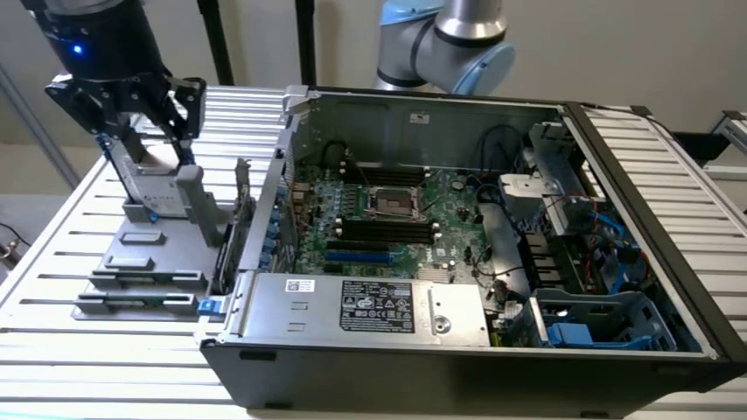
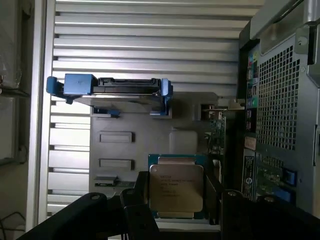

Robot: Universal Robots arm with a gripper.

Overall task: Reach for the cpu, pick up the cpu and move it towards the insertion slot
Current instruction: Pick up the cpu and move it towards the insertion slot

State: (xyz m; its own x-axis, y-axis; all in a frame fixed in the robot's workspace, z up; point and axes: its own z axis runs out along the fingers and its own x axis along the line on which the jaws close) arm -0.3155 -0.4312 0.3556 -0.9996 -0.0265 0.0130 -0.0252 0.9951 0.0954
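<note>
The claw (image 2: pixel 178 196) clamps the cpu (image 2: pixel 176 186) by its edges; it is best held level while travelling to the insertion slot (image 1: pixel 394 203), well apart from the claw.

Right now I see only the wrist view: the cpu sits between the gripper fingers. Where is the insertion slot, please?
Observer: The insertion slot lies on the green motherboard, inside the open computer case.
Operator: Is the gripper over the case?
Observer: No. The gripper hangs outside it, above the grey tray, on the exterior view's left.
Operator: What lies beside the slot?
Observer: Long black memory slots run along two sides of it.
</note>
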